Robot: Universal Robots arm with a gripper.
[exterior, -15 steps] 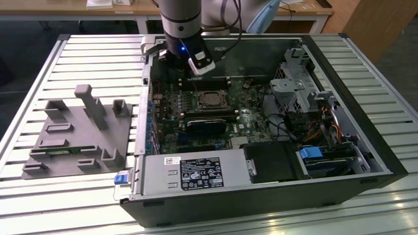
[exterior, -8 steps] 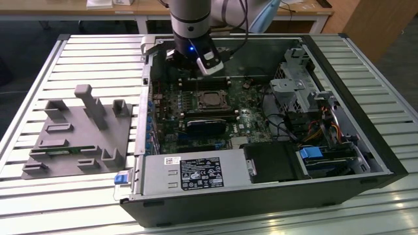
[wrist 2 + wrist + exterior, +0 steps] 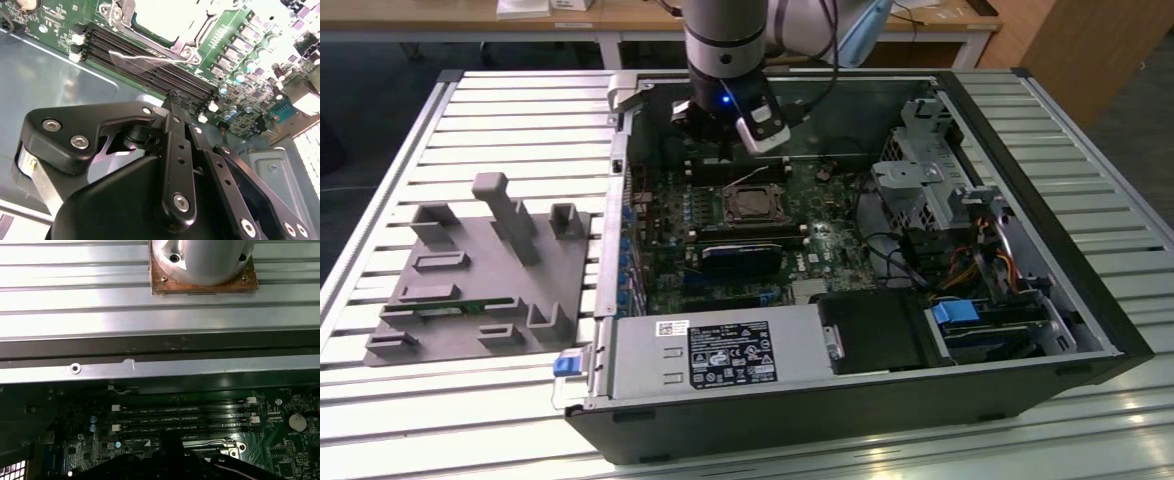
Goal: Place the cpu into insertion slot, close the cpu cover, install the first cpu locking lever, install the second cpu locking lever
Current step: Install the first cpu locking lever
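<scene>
An open computer case [image 3: 1067, 300] lies on a slatted table. On its green board, the insertion slot [image 3: 754, 205] holds the cpu [image 3: 170, 12], whose top shows bright silver. The cpu cover [image 3: 150, 37] lies flat around it as a thin metal frame. A thin wire locking lever [image 3: 145, 57] stretches over the long black memory slots [image 3: 150, 65] beside the socket. My gripper [image 3: 720, 150] hangs just behind the socket, over those memory slots. Its black fingers [image 3: 175, 130] meet at the tip, and the gripper [image 3: 173, 95] is shut with nothing seen in it.
A grey fixture with upright posts [image 3: 480, 270] stands on the table at the exterior view's left. Inside the case are a power supply [image 3: 720, 350], a drive cage [image 3: 947, 190], cables [image 3: 907, 260] and a dark block [image 3: 747, 255] in front of the socket.
</scene>
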